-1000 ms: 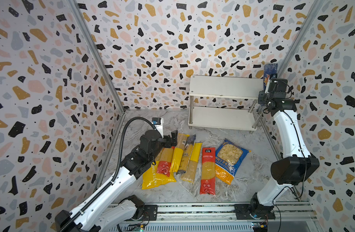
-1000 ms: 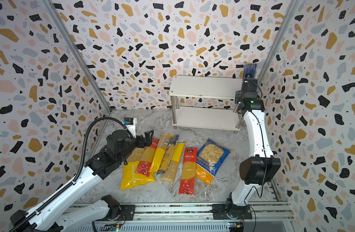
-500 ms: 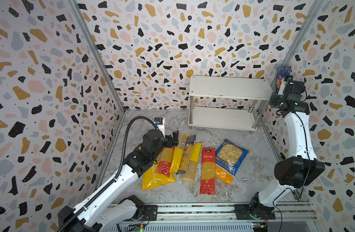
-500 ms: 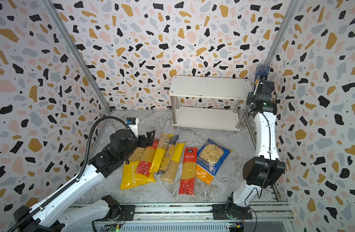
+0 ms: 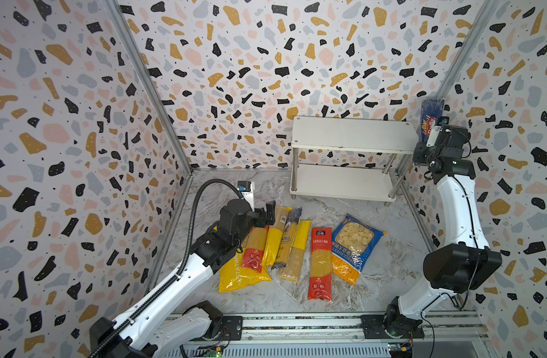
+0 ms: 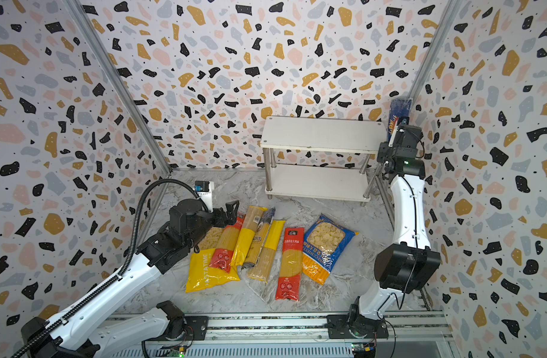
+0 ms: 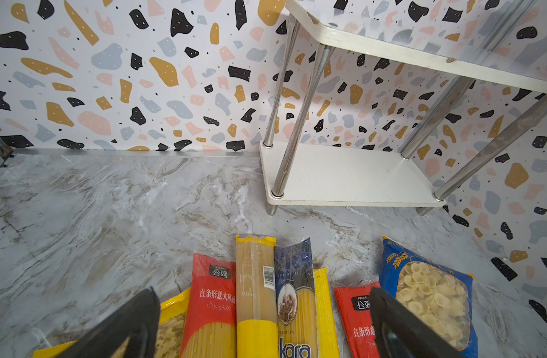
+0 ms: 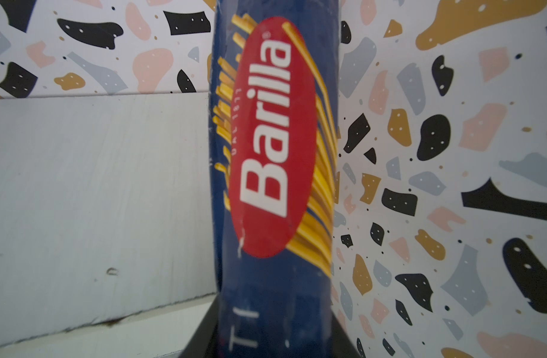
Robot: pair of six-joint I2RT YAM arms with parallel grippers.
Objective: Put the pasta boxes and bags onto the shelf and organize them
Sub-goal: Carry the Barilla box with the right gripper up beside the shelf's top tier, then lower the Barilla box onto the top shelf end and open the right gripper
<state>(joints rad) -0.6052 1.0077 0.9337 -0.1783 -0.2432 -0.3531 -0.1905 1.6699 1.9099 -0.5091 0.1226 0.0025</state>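
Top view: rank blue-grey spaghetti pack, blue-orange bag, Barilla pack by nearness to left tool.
1. blue-grey spaghetti pack, beside the left tool.
2. blue-orange bag, lying farther right.
3. Barilla pack, in the right tool beside the shelf.

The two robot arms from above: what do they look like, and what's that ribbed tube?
Both have white curved shells and bulky black joints. The left arm carries a ribbed black cable hose along it, and the left gripper is black too. The right arm has a thin black cable running down its shell.
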